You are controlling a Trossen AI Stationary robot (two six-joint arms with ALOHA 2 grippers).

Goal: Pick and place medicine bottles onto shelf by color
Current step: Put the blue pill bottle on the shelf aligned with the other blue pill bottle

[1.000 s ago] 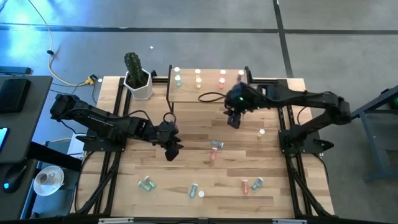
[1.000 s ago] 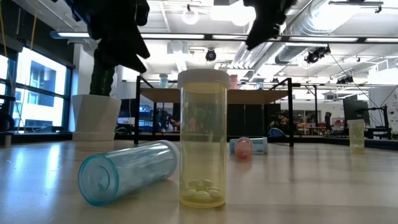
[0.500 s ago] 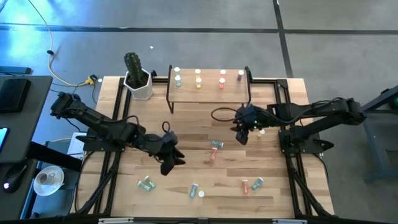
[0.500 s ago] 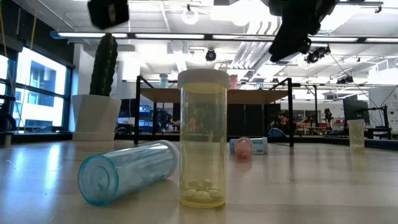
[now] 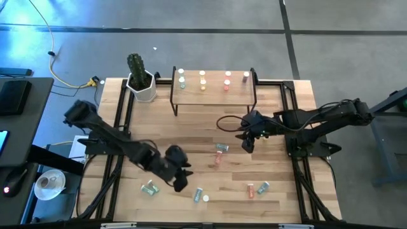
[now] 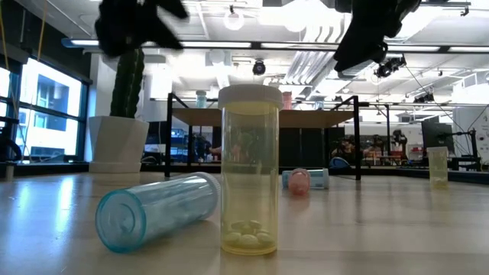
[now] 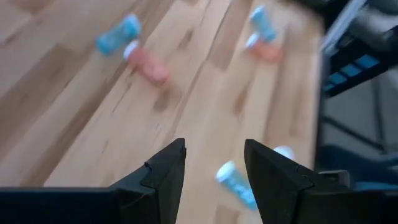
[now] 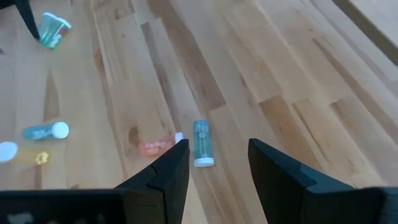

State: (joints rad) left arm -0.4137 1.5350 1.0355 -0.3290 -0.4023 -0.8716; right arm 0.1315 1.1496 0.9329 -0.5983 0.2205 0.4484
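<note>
The light-wood shelf [image 5: 213, 89] stands at the table's far side with several white-capped bottles on its top. More bottles lie on the table. A teal one [image 5: 221, 147] and a pink one [image 5: 217, 159] lie at the middle. A green one [image 5: 150, 187] lies near left. A teal one [image 5: 198, 194] lies beside an upright yellow one [image 6: 248, 172]. A pink one [image 5: 251, 189] and a teal one [image 5: 263, 187] lie near right. My left gripper [image 5: 180, 181] is open and empty, just left of the near teal bottle [image 7: 235, 183]. My right gripper [image 5: 247, 145] is open and empty, right of the middle teal bottle [image 8: 201, 143].
A white pot with a cactus [image 5: 141, 79] stands left of the shelf. Another yellow bottle [image 6: 437, 164] stands upright at the table's right. Black frame rails [image 5: 121, 108] run along both table sides. Bare wood lies between the shelf and the middle bottles.
My right gripper has left the shelf's front and gone toward the near edge, to beside the middle teal bottle. My left gripper has gone toward the near edge and a little right, to beside the near teal bottle. No bottle has moved.
</note>
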